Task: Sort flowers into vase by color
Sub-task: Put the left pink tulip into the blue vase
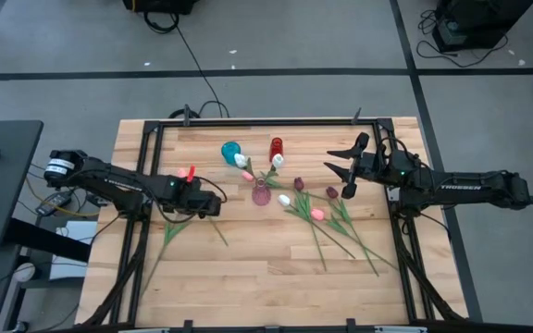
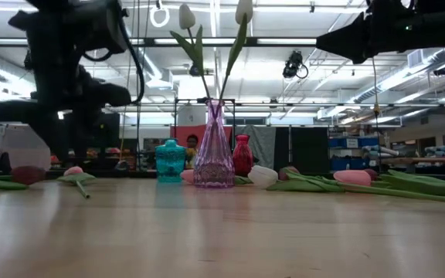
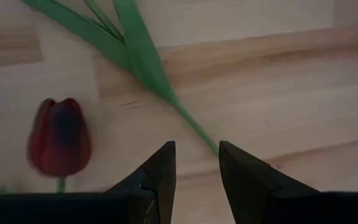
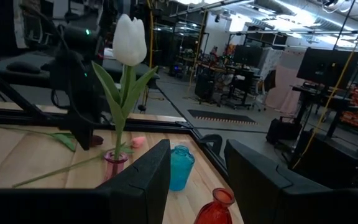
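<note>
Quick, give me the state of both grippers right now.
Left gripper: open, empty, low over a green stem beside a maroon tulip.
Right gripper: open, empty, raised above the table.

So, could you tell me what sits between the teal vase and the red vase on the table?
In the low view, the pink glass vase holding white tulips shows between the teal vase and the red vase, though nearer the camera.
</note>
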You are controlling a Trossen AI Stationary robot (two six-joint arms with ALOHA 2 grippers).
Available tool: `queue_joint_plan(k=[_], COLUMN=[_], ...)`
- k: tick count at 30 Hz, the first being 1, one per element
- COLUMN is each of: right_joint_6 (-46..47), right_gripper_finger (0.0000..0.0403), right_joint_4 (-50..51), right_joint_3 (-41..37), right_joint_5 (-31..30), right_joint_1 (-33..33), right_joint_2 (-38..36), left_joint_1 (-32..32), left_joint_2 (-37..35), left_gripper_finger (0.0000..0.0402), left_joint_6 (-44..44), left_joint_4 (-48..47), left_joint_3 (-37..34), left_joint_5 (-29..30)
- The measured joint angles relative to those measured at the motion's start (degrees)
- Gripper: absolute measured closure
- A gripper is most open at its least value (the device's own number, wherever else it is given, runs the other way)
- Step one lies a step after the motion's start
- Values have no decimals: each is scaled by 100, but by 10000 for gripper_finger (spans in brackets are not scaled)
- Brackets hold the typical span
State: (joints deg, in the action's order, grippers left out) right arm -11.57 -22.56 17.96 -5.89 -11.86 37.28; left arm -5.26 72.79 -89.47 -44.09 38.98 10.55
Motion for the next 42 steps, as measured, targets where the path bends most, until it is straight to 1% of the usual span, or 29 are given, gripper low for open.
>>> queue_joint_plan(k=[3,12,18,23,25,27,32,33,34,40,42], right_joint_6=[-2,-6,0,-1,-7,-9,-13,-13,-13,-15,-15], right_gripper_finger=[238,238,238,238,238,238,238,238,238,238,238], right_joint_4=[-7,-67,-96,-94,-94,-94,-94,-94,-92,-92,-92], right_joint_3=[0,0,0,0,0,0,0,0,0,1,0], right_joint_5=[2,11,17,16,15,15,15,14,13,11,11], right_joint_1=[-1,-2,4,4,4,4,4,4,4,4,4], right_joint_2=[0,0,0,-2,-2,0,-1,0,0,-1,0], left_joint_1=[132,466,725,911,946,967,969,973,973,978,980], left_joint_2=[0,-2,-22,-31,-28,-28,-24,-22,-16,-15,-11], left_gripper_finger=[273,273,273,276,286,305,378,387,391,385,389], left_joint_6=[-112,-127,-126,-14,56,67,74,76,88,195,363], left_joint_4=[519,648,1261,1380,1373,1354,1236,1230,1230,1232,1151], left_joint_3=[-288,-604,-948,-1067,-1069,-1071,-1078,-1078,-1078,-1072,-998], left_joint_5=[-3,-90,-126,-251,-303,-383,-515,-557,-581,-812,-898])
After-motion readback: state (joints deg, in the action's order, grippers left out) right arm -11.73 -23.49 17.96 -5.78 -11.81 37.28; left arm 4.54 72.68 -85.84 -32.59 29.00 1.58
